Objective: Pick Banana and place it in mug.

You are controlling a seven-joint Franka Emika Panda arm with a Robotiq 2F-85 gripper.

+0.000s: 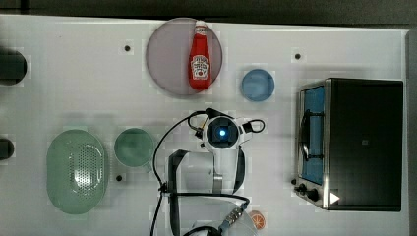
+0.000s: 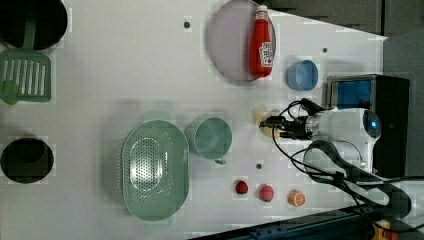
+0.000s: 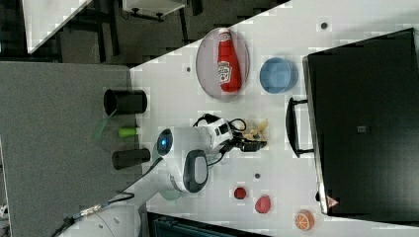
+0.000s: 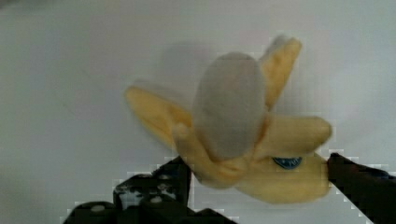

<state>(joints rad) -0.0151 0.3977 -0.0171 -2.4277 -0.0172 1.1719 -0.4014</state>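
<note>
Jaws wide apart around the banana (image 4: 243, 135), nothing clamped yet.
The half-peeled banana lies on the white surface (image 1: 59, 78) under the gripper (image 4: 257, 175), right of the teal mug (image 1: 134, 147) in the top view; closing on a floppy peel flap (not the body) could drop it. One mug, one banana.

bare table (image 1: 74, 83), toaster oven (image 1: 364, 142) flanking
</note>
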